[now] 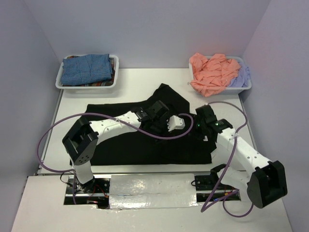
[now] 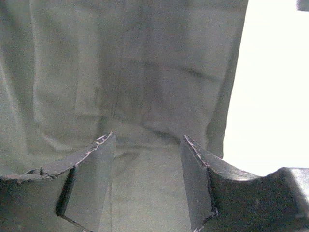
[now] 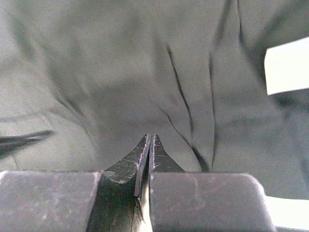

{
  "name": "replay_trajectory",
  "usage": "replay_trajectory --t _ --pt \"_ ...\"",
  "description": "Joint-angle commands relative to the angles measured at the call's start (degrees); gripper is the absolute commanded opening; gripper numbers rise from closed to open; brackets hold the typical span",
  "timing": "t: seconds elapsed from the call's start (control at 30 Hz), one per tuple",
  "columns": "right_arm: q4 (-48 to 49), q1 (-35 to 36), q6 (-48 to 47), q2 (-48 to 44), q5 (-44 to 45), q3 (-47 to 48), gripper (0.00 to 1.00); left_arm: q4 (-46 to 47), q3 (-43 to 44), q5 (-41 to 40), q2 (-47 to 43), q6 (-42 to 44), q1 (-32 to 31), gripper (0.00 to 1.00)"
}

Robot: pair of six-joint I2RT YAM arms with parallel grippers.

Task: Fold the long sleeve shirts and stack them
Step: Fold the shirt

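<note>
The large black long sleeve shirt (image 1: 145, 145) lies spread across the middle of the table. My left gripper (image 1: 166, 126) hovers over its right half. In the left wrist view the left gripper (image 2: 147, 137) is open, its fingers (image 2: 91, 169) straddling flat black cloth (image 2: 145, 72) close to the shirt's edge. My right gripper (image 1: 199, 124) sits just to the right, above the same shirt. In the right wrist view the right gripper (image 3: 149, 136) is shut, its tips together over wrinkled cloth (image 3: 120, 72), and no fold shows between the jaws.
A white bin (image 1: 60, 79) at the back left holds a blue-checked shirt (image 1: 89, 67). Another white bin (image 1: 219, 92) at the back right holds a salmon-pink shirt (image 1: 212, 72) and a pale lavender one (image 1: 241, 77). Bare white table (image 2: 275, 96) borders the black shirt's edge.
</note>
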Motion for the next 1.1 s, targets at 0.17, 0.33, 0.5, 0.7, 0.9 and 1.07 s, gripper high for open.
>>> replay_trajectory --t 0.17,0.33,0.5,0.7,0.9,1.07 --pt "3.97 0.08 9.76 -5.50 -13.10 -12.17 0.00 5.60 -0.41 10.20 2.63 -6.64 -2.39 0.66" --pt "6.25 0.26 10.91 -2.89 -13.10 -17.19 0.00 12.63 -6.83 9.16 5.01 -7.34 -4.58 0.66" --pt "3.71 0.26 10.12 5.03 -9.06 -15.96 0.00 17.56 -10.88 1.69 6.68 -7.08 -5.38 0.66" --pt "1.95 0.26 12.32 2.94 -5.64 -14.38 0.00 18.09 -12.20 -1.83 6.77 -4.36 -6.52 0.67" --pt "-7.60 0.08 7.23 -0.76 -1.51 -4.64 0.10 10.19 -2.99 -3.50 5.80 -3.83 -6.52 0.72" --pt "-16.24 -5.70 1.86 -1.37 2.46 7.41 0.40 -0.09 9.41 -5.96 2.64 -1.81 -4.24 0.74"
